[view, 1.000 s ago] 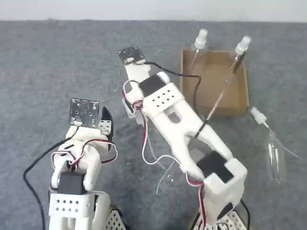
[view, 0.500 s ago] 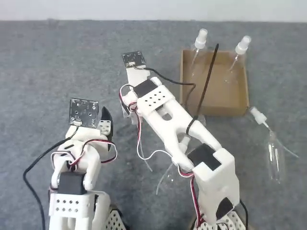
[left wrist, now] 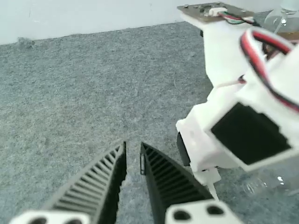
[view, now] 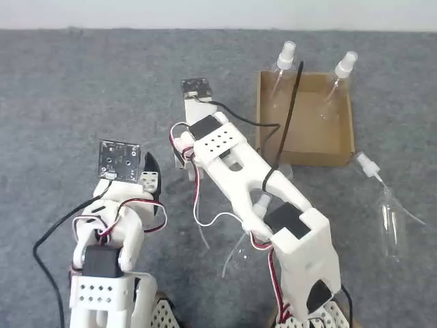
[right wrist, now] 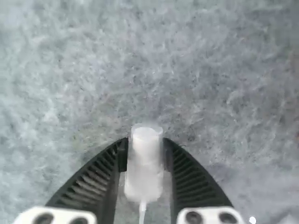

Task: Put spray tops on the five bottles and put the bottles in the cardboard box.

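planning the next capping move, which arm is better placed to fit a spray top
Right. The right gripper is opening around a spray top; the left gripper is shut and empty.

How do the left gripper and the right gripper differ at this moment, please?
The left gripper holds nothing, its jaws all but closed; the right gripper is opening around a white spray top. In the high view, the left gripper sits close to its arm's base, while the right gripper is stretched farther out, nearer the cardboard box. Both have black ribbed fingers, but only the right one points down at the grey carpet.
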{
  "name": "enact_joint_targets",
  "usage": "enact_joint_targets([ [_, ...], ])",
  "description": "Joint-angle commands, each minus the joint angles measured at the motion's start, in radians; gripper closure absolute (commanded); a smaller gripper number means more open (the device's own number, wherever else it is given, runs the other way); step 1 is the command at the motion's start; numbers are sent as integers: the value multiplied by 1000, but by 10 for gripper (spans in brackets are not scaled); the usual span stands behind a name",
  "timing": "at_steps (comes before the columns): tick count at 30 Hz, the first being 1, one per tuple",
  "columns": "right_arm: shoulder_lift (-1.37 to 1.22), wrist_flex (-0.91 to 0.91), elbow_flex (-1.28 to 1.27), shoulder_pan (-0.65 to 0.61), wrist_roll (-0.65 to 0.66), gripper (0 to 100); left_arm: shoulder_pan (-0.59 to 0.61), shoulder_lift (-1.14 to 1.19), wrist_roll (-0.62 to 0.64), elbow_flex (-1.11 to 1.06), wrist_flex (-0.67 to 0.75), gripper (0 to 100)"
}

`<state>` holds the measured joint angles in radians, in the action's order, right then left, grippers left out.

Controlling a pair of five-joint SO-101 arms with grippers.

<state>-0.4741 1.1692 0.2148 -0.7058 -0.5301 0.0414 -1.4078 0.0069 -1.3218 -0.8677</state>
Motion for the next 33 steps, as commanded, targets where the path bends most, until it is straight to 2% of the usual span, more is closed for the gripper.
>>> enact_joint_targets([
  [1,25,19,49,8,-66,890,-5,5,11,48,17,960],
  [12,39,70,57,134,-44,885,-5,5,11,48,17,960],
  [18,157,136,57,110,117,885,-6,11,11,36,40,960],
  [28,475,398,55,91,416,886,-6,8,11,18,64,960],
  [33,601,542,55,202,543,886,-6,9,11,18,64,960],
])
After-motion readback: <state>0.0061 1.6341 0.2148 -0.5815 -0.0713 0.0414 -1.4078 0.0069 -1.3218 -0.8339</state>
